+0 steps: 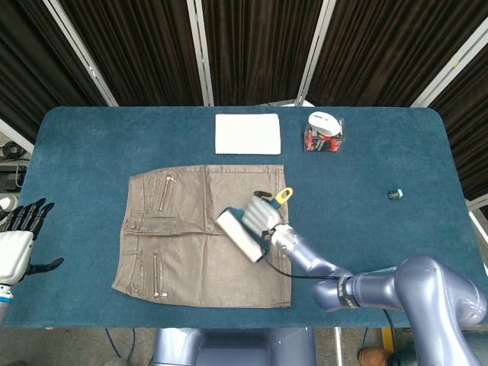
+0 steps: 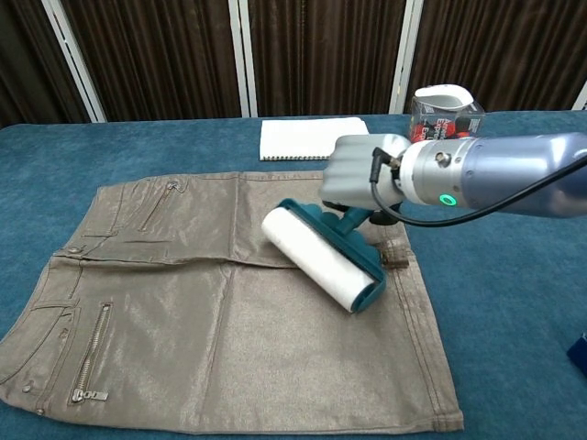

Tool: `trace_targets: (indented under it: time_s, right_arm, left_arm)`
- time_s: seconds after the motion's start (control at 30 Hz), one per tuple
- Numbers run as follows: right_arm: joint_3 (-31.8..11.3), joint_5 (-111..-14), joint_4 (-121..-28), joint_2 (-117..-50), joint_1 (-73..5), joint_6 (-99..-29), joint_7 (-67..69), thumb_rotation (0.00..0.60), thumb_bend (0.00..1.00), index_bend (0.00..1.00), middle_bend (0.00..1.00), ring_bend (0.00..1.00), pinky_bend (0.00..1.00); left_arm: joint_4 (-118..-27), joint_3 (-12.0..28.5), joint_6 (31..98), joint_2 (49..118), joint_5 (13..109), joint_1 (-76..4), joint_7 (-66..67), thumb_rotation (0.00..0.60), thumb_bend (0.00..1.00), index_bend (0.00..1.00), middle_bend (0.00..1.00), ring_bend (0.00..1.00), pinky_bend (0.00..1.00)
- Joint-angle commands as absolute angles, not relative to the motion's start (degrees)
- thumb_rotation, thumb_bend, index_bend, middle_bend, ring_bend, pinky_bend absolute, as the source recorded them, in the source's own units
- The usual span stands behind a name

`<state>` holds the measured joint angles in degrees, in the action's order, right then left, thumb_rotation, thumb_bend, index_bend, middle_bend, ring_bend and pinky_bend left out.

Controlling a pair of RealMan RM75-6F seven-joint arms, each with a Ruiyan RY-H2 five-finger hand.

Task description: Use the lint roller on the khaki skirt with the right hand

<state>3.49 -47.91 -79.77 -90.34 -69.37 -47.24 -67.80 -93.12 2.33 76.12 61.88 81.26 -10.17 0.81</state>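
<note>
The khaki skirt (image 1: 183, 244) (image 2: 183, 321) lies flat on the blue table, with zippers toward its left side. My right hand (image 1: 263, 211) (image 2: 360, 179) grips the teal handle of the lint roller (image 1: 239, 235) (image 2: 319, 256). The white roll lies slanted on the skirt's right half, near the middle seam. The handle's yellow loop (image 1: 284, 194) sticks out past the hand in the head view. My left hand (image 1: 17, 240) hovers off the table's left edge, fingers spread and holding nothing.
A white spiral notebook lies behind the skirt. A small dark, red-printed box with a white object on top stands at the back right. A small dark object (image 1: 394, 194) lies far right. A blue item (image 2: 580, 353) sits at the right edge.
</note>
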Motion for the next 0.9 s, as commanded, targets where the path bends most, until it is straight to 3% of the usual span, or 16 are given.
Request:
trace_targets:
  time_s: [0.03,0.4,0.9]
  right_arm:
    - [4.94,-49.08,-78.05,-88.93,-67.84,-47.99,-66.42,0.6,0.77,0.57,0.62,0.51,0.47]
    - [6.35,-50.23,-75.54,-85.98,-64.7,-48.77,-63.85,0.6,0.77,0.58,0.63,0.51,0.47]
    - [5.86,-47.97,-82.87,-90.88,-68.86,-50.8,-77.17,0.6,0.77,0.58,0.63,0.52,0.48]
  left_arm:
    - [-93.18,2.28,76.18,61.91,81.34,-10.15,0.91,0.6,0.0,0.0,0.0,0.0,0.0]
    - [-93.85,2.03,76.37,62.39,82.08,-10.36,2.4,0.6,0.0,0.0,0.0,0.0,0.0]
    - [-93.2,2.22,76.02,62.2,81.16,-10.36,1.57,0.6,0.0,0.0,0.0,0.0,0.0]
